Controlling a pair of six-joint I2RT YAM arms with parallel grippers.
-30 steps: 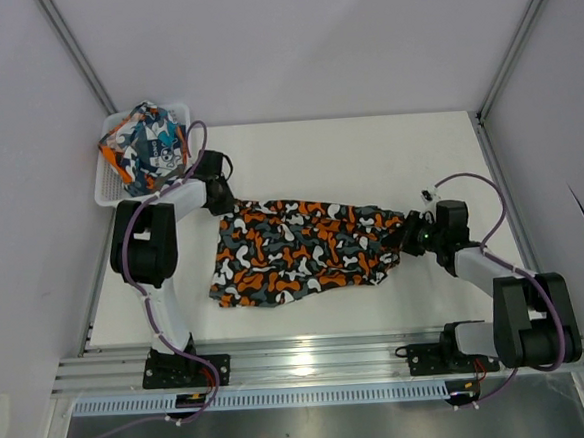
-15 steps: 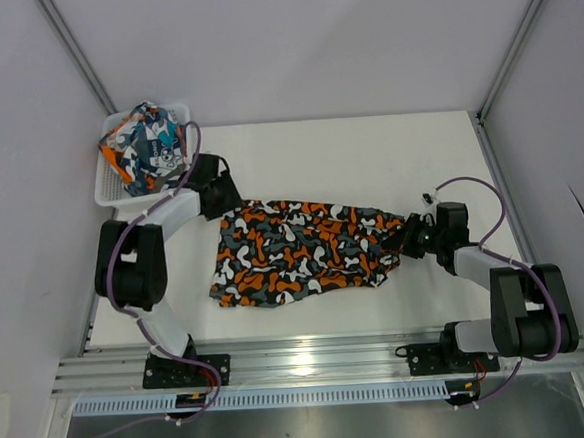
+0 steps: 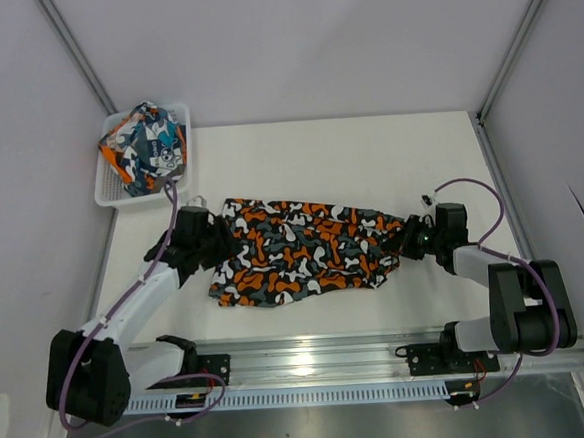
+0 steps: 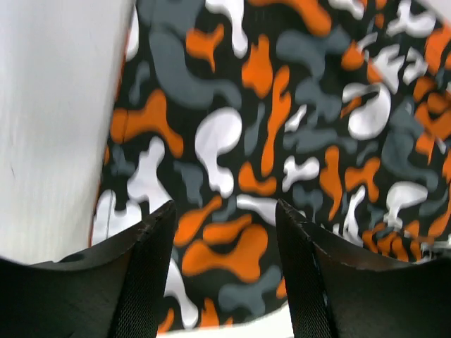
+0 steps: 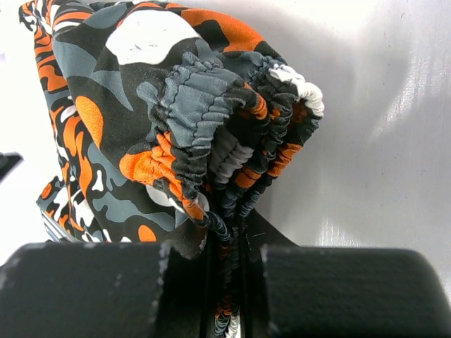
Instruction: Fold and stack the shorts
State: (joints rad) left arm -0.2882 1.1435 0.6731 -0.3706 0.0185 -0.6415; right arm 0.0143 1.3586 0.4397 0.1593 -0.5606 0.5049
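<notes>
Camouflage shorts (image 3: 299, 251) run lengthwise from right pincer (image 3: 410, 237), clamped on their waistband (image 5: 232, 141), to left pincer (image 3: 214, 246), apart above them.

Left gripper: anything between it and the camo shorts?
Nothing visible. The left gripper is right over the left edge of the camouflage shorts, jaws open, with only cloth showing between them. The right gripper is shut on the bunched opposite end.
</notes>
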